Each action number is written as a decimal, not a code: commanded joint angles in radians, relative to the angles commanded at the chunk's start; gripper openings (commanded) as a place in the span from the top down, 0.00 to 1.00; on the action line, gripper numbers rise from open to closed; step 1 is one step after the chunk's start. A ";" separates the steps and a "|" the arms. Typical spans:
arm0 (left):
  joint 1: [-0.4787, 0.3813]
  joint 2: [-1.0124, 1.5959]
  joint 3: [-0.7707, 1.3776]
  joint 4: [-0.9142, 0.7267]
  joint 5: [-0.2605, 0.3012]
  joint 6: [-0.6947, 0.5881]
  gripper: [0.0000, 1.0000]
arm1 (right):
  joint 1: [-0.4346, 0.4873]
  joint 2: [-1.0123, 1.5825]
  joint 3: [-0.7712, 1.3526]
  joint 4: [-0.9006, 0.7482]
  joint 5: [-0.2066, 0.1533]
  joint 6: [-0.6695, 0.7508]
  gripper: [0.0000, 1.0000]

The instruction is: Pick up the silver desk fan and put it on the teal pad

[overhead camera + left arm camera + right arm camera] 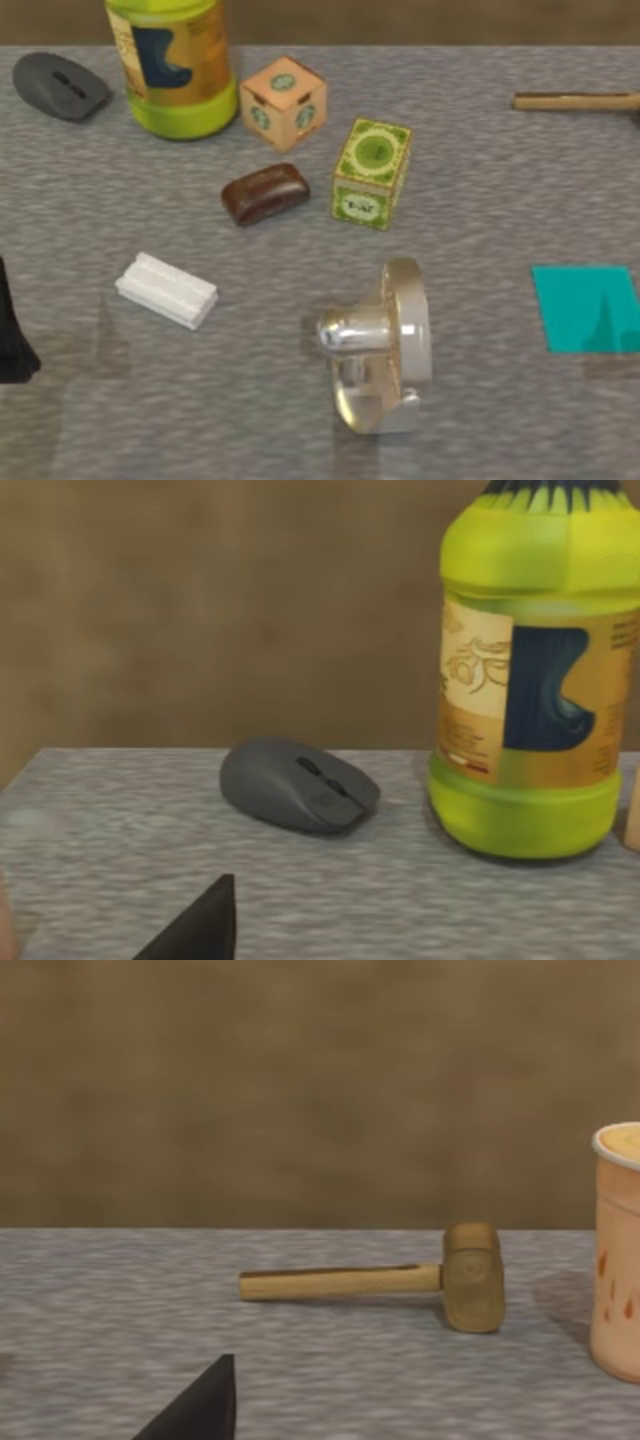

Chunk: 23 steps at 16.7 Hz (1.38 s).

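Observation:
The silver desk fan [385,345] stands on the grey table near the front centre, its round chrome disc head facing right and its rounded hub pointing left. At the right edge lies the flat teal pad [585,305], with nothing on it and a thin shadow across it. My left arm [12,335] sits at the table's left edge, far from the fan. A dark part of my left gripper [205,930] shows in the left wrist view, holding nothing. My right gripper [205,1410] shows only as a dark tip in the right wrist view and is outside the top view.
At the back stand a yellow-green bottle [175,65], a grey mouse [60,85], a tan box [283,102] and a green box [372,172]. A brown soap bar [265,192] and a white block [166,290] lie mid-table. A wooden mallet [400,1280] and a cup [618,1250] are at the back right.

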 joint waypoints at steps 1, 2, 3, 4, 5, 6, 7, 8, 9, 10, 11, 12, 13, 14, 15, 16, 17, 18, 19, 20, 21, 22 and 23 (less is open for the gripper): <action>0.000 0.000 0.000 0.000 0.000 0.000 0.00 | 0.000 0.000 0.000 0.000 0.000 0.000 0.00; 0.000 0.000 0.000 0.000 0.000 0.000 0.00 | 0.000 0.000 0.000 0.000 0.000 0.000 0.00; 0.000 0.000 0.000 0.000 0.000 0.000 0.00 | 0.005 0.010 0.010 -0.010 0.000 0.004 0.00; 0.000 0.000 0.000 0.000 0.000 0.000 0.00 | 0.016 0.031 0.029 -0.029 0.000 0.013 0.00; 0.000 0.000 0.000 0.000 0.000 0.000 0.00 | 0.031 0.062 0.059 -0.060 0.000 0.026 0.00; 0.000 0.000 0.000 0.000 0.000 0.000 0.00 | 0.050 0.104 0.100 -0.098 0.000 0.043 0.00; 0.000 0.000 0.000 0.000 0.000 0.000 0.00 | 0.072 0.156 0.149 -0.145 0.001 0.063 0.00; 0.000 0.000 0.000 0.000 0.000 0.000 0.00 | 0.098 0.219 0.208 -0.198 0.003 0.087 0.00; 0.000 0.000 0.000 0.000 0.000 0.000 0.00 | 0.126 0.292 0.275 -0.255 0.004 0.114 0.00; 0.000 0.000 0.000 0.000 0.000 0.000 0.00 | 0.157 0.375 0.350 -0.317 0.005 0.143 0.00; 0.000 0.000 0.000 0.000 0.000 0.000 0.00 | 0.190 0.466 0.432 -0.381 0.006 0.175 0.00; 0.000 0.000 0.000 0.000 0.000 0.000 0.00 | 0.225 0.562 0.521 -0.447 0.007 0.208 0.00; 0.000 0.000 0.000 0.000 0.000 0.000 0.00 | 0.261 0.663 0.616 -0.514 0.007 0.242 0.00; 0.000 0.000 0.000 0.000 0.000 0.000 0.00 | 0.299 0.766 0.714 -0.582 0.007 0.278 0.00; 0.000 0.000 0.000 0.000 0.000 0.000 0.00 | 0.337 0.870 0.814 -0.649 0.006 0.313 0.00; 0.000 0.000 0.000 0.000 0.000 0.000 0.00 | 0.375 0.973 0.915 -0.715 0.005 0.348 0.00; 0.000 0.000 0.000 0.000 0.000 0.000 0.00 | 0.413 1.075 1.016 -0.780 0.005 0.383 0.00; 0.000 0.000 0.000 0.000 0.000 0.000 0.00 | 0.450 1.173 1.114 -0.845 0.004 0.417 0.00; 0.000 0.000 0.000 0.000 0.000 0.000 0.00 | 0.487 1.268 1.207 -0.909 0.003 0.450 0.00; 0.000 0.000 0.000 0.000 0.000 0.000 0.00 | 0.522 1.359 1.295 -0.971 0.002 0.481 0.00; 0.000 0.000 0.000 0.000 0.000 0.000 0.00 | 0.556 1.446 1.377 -1.033 0.002 0.512 0.00; 0.000 0.000 0.000 0.000 0.000 0.000 0.00 | 0.589 1.530 1.453 -1.093 0.002 0.541 0.00; 0.000 0.000 0.000 0.000 0.000 0.000 0.00 | 0.619 1.608 1.523 -1.151 0.002 0.568 0.00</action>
